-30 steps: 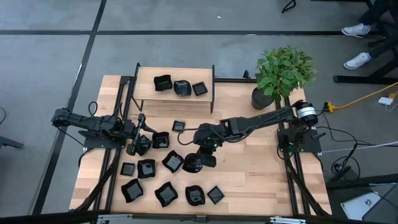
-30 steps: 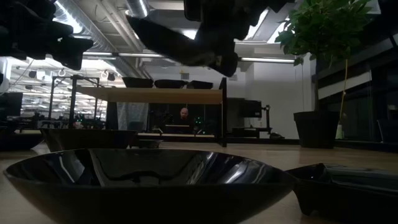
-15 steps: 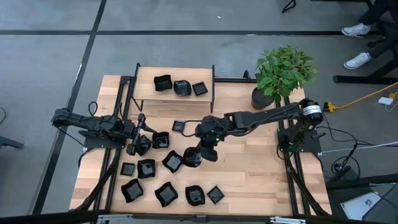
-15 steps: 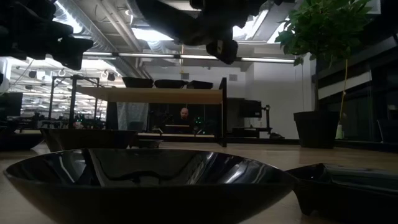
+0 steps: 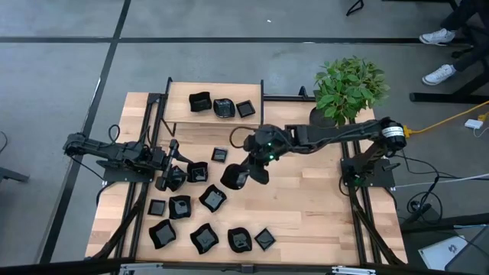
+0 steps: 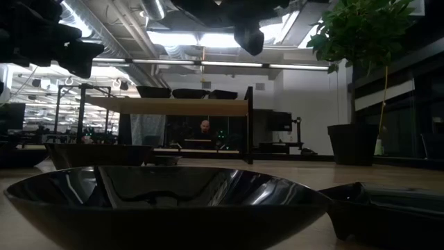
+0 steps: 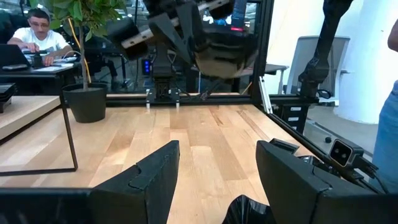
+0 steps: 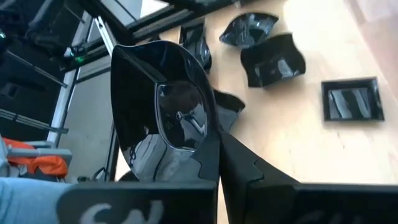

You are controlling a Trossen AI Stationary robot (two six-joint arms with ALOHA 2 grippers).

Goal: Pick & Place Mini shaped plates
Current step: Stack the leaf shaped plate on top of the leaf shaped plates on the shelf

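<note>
My right gripper (image 5: 249, 169) hangs over the table's middle, shut on one black mini plate (image 5: 233, 177), which also fills the right wrist view (image 8: 163, 106). Several more glossy black mini plates lie flat at the near left, among them a square one (image 5: 212, 198) and a wavy one (image 5: 204, 238). Three others (image 5: 224, 107) rest on the raised wooden shelf (image 5: 183, 118) at the back. My left gripper (image 5: 165, 180) waits at the table's left, level and open (image 7: 217, 180), beside a plate (image 5: 197, 171). My right gripper pinches the plate's rim (image 8: 210, 144) between its two fingers, at the edge nearest the wrist. The fingers slant down from the table's right side. The plate is lifted clear of the table and tilted, its hollow side turned toward the wrist camera.
A potted plant (image 5: 345, 90) stands at the far right corner in a dark pot (image 5: 320, 121). Bare wood lies on the table's right half (image 5: 313, 198). A plate sits right in front of the low camera (image 6: 166, 198). A person sits at a desk beyond the table (image 7: 38, 31).
My right gripper has risen and drawn toward the table's far edge, carrying the plate up from above the near-left group; it has climbed almost out of the low view's top. The plate stays pinched and clear of the table.
</note>
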